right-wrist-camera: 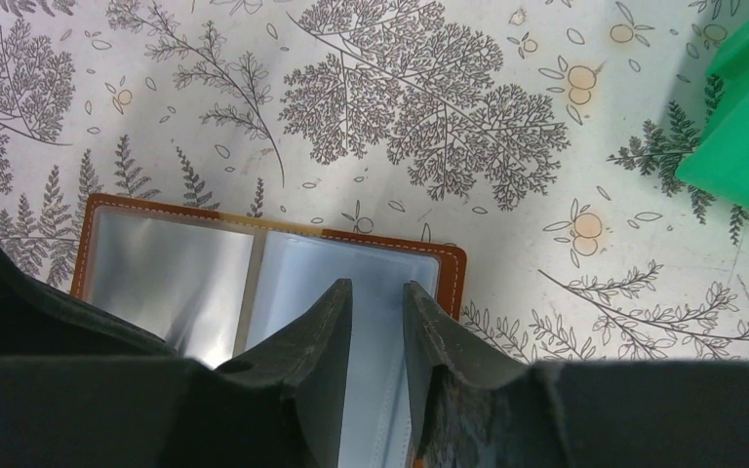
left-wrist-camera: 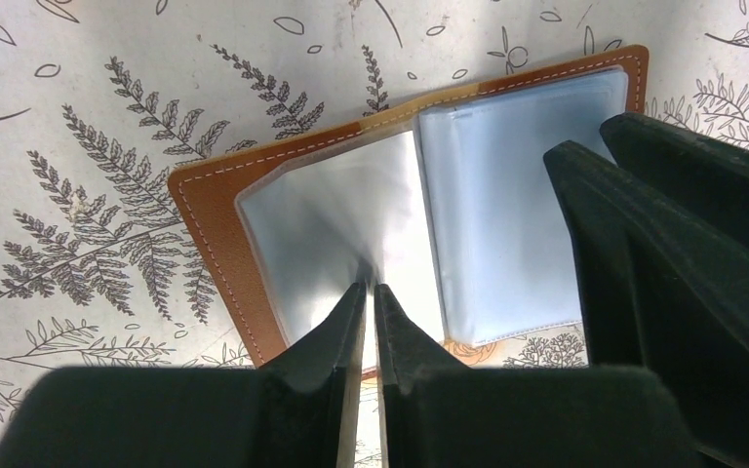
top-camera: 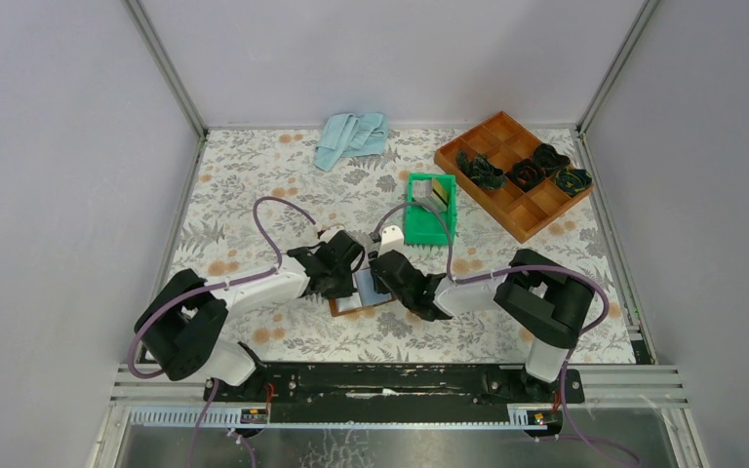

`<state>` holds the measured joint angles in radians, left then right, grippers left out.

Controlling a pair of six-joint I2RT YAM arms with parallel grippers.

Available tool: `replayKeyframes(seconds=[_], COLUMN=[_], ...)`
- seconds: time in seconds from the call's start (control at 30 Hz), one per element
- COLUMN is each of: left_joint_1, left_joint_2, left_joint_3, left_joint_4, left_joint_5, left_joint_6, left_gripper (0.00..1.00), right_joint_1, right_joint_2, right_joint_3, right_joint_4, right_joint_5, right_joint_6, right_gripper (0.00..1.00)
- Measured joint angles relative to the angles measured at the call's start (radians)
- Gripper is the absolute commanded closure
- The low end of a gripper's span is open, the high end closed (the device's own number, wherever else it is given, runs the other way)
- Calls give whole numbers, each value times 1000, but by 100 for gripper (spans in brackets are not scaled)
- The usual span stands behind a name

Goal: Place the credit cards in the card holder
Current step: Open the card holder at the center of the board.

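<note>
The small brown leather folding card holder (left-wrist-camera: 216, 244) lies open and flat on the floral-printed table (left-wrist-camera: 88, 117), between the two arms, its clear plastic sleeves facing up. The left gripper (left-wrist-camera: 370, 286) is closed to a thin slit on the middle of the left sleeve, whose plastic puckers toward the tips. The right gripper (right-wrist-camera: 378, 285) hovers over the bluish right sleeve, fingers parted with nothing between them; whether they touch the plastic cannot be told, nor whether a card sits inside. Gold-tan credit cards (top-camera: 440, 191) stand in the green plastic bin (top-camera: 429, 224) farther back. Both grippers hide part of the holder.
</note>
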<state>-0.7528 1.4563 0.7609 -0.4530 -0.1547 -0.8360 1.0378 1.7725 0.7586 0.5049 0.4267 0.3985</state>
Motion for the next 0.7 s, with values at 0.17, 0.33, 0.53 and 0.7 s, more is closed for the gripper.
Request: replayKeyframes(seconds=[0.17, 0.33, 0.53, 0.7], left_joint_1=[0, 0, 0, 0], left_joint_2=[0, -1, -1, -1], left_joint_3=[-1, -1, 4, 13], left_joint_4=[5, 7, 8, 8], left_joint_5=[0, 0, 0, 0], left_joint_6=[0, 0, 0, 0], left_gripper=[86, 86, 86, 86], right_joint_1=[-7, -13, -19, -31], right_joint_2=[-8, -24, -54, -98], right_joint_3=[15, 31, 41, 41], right_joint_4=[-9, -26, -53, -79], right_joint_5=[0, -1, -1, 0], right_joint_6=[-11, -21, -29, -35], right_gripper=[61, 55, 52, 49])
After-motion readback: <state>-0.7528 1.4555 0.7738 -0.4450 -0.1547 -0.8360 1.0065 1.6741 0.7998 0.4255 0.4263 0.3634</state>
